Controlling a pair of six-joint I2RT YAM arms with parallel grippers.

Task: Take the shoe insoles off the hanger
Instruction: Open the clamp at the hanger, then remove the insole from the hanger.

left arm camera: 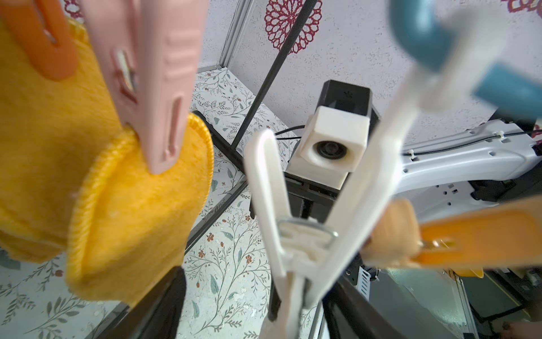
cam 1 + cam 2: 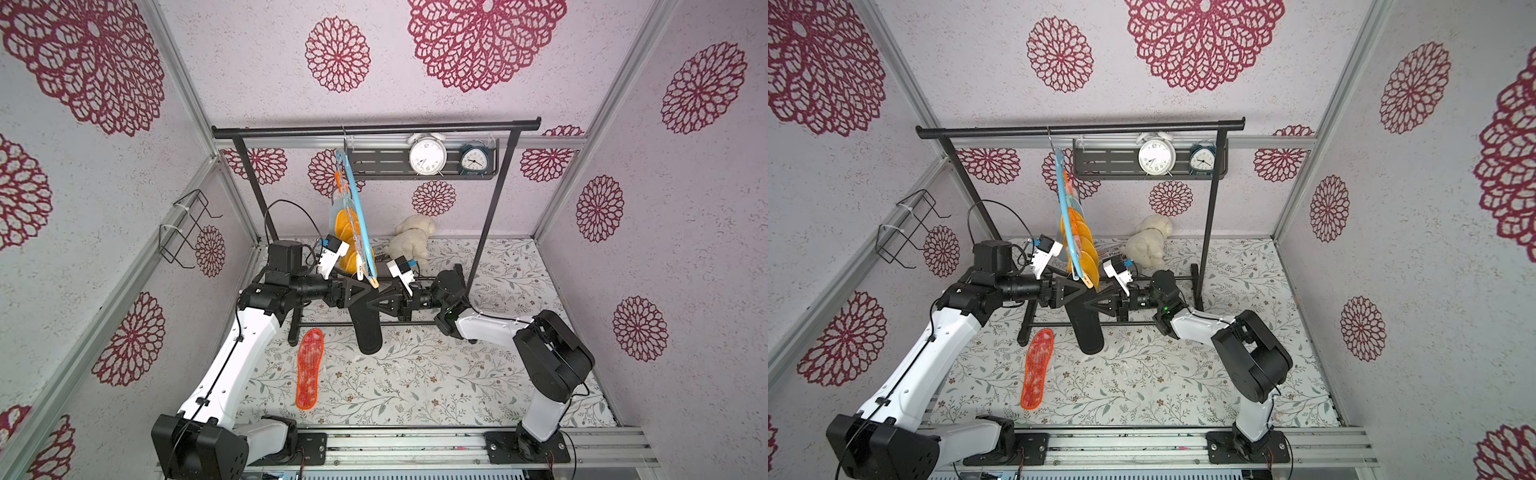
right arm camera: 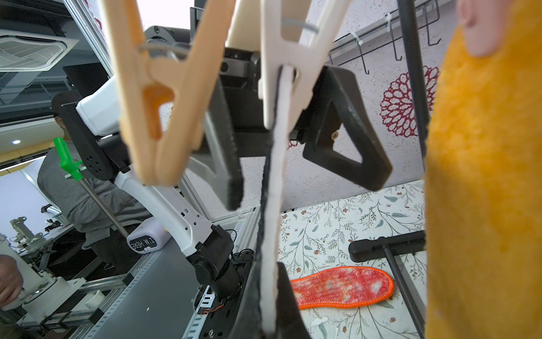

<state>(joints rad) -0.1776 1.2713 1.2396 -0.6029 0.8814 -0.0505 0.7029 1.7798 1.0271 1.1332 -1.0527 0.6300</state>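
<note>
The light-blue hanger [image 2: 357, 216] [image 2: 1065, 208] hangs edge-on from the black rack. Orange-yellow shoe insoles [image 2: 347, 232] [image 2: 1084, 245] [image 1: 132, 220] [image 3: 484, 176] are pegged to it. At its low end a white peg [image 1: 293, 240] [image 3: 281, 58] grips a black insole [image 2: 368, 332] [image 2: 1088, 328] that hangs down. My left gripper [image 2: 369, 287] [image 1: 258, 323] stands open, its fingers on either side of that white peg. Just below, my right gripper [image 2: 370, 305] [image 3: 269, 308] is shut on the black insole's edge. A mottled red insole [image 2: 309, 370] [image 2: 1038, 368] [image 3: 343, 289] lies flat on the table.
The black rack [image 2: 374, 126] spans the back, and its base bar [image 2: 332, 323] runs under both grippers. A shelf holds a white clock [image 2: 427, 157] and a dark clock [image 2: 473, 160]. A plush toy [image 2: 411, 243] sits behind. A wire holder [image 2: 187, 228] is on the left wall. An empty tan peg [image 3: 158, 97] hangs beside the white one.
</note>
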